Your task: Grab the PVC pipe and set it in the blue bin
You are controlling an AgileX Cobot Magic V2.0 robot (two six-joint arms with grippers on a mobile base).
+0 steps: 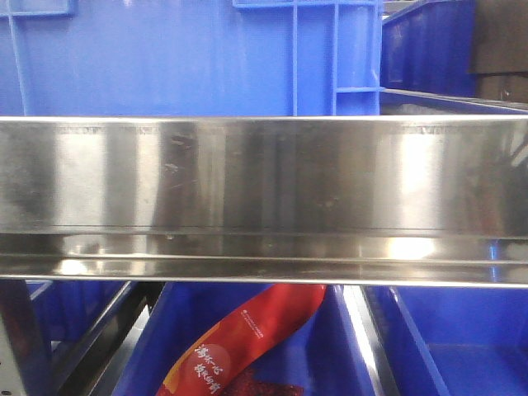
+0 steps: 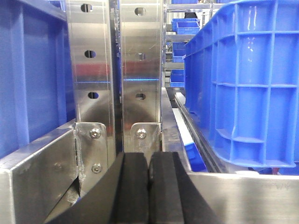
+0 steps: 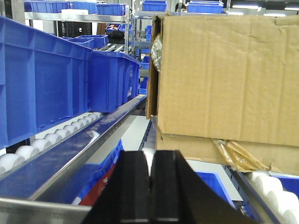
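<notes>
- My left fingers [image 2: 148, 186] are clenched together, nothing between them, facing steel uprights [image 2: 114, 70] beside a blue bin [image 2: 243, 84].
- My right fingers [image 3: 150, 191] are clenched too, empty, pointing at a cardboard box [image 3: 224, 74] over the roller rack [image 3: 51, 137].
- PVC pipe: can't see it in any view.
- Front view: steel rail [image 1: 264, 198], red packet [image 1: 247, 346] below.

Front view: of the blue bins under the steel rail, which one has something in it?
The middle blue bin directly below the steel rail: a red printed packet lies in it. The bin to its right shows only bare blue interior.
</notes>
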